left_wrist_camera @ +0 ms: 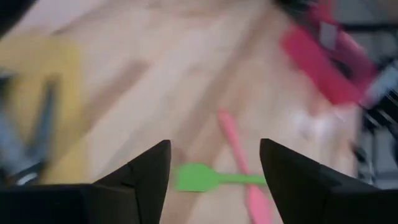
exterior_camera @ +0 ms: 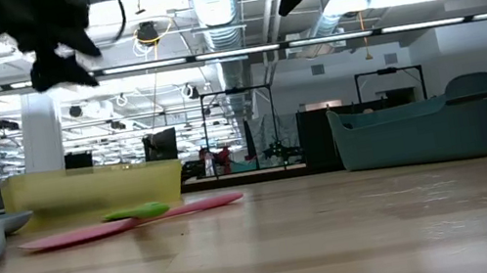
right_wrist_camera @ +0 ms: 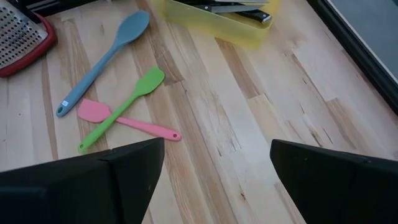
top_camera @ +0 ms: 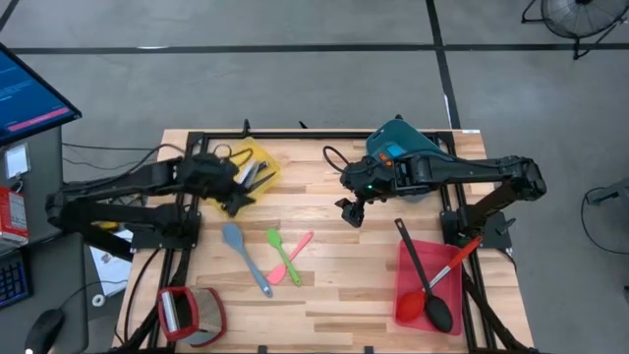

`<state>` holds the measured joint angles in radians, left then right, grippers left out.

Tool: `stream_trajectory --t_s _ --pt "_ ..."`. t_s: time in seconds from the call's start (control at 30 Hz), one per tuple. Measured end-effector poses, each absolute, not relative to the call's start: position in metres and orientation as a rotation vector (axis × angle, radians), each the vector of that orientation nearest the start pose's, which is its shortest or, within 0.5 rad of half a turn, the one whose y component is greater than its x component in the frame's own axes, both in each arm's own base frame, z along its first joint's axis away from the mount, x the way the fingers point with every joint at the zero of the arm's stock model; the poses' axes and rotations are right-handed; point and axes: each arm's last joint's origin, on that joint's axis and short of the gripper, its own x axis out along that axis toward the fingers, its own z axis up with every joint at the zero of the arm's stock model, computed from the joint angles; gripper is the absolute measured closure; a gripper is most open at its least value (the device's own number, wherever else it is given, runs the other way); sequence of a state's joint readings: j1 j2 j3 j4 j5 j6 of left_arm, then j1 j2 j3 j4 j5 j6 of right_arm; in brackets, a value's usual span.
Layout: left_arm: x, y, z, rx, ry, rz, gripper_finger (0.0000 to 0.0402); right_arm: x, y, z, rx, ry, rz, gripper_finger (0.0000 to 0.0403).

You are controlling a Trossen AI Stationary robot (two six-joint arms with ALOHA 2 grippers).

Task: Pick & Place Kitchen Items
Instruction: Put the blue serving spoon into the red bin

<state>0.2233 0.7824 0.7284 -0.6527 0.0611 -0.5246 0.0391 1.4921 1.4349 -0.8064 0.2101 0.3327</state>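
Note:
A grey-blue spoon (top_camera: 245,259), a green spatula (top_camera: 282,255) and a pink spatula (top_camera: 294,256) lie flat on the wooden table; the green one crosses over the pink one (right_wrist_camera: 121,118). Black-handled knives (top_camera: 254,172) lie in the yellow bin (top_camera: 257,159). A black ladle (top_camera: 425,280) and a red-handled tool (top_camera: 432,288) lie in the red bin (top_camera: 403,258). My left gripper (top_camera: 236,202) is open and empty, above the table beside the yellow bin. My right gripper (top_camera: 351,211) is open and empty, above the table's middle.
A teal bin (top_camera: 398,147) stands at the far right. A red-framed grey grater (top_camera: 187,313) lies at the near left corner. Bare wood lies between the spatulas and the red bin.

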Motion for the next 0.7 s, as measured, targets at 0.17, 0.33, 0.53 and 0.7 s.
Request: stream_trajectory --t_s 0.17,0.33,0.53,0.7 --pt "0.159 0.003 0.276 -0.442 0.651 0.121 0.0178 0.310 0.006 0.340 0.203 0.812 -0.300 0.0112" --pt "0.170 -0.024 0.249 -0.314 0.808 -0.027 0.0172 0.310 0.006 0.340 0.203 0.813 -0.299 0.0112" --pt "0.180 -0.052 0.210 -0.169 0.984 -0.151 0.0169 0.310 0.006 0.340 0.203 0.813 -0.299 0.0112" --pt "0.187 -0.067 0.186 -0.081 1.089 -0.202 0.0169 0.310 0.006 0.340 0.203 0.814 -0.299 0.0112"
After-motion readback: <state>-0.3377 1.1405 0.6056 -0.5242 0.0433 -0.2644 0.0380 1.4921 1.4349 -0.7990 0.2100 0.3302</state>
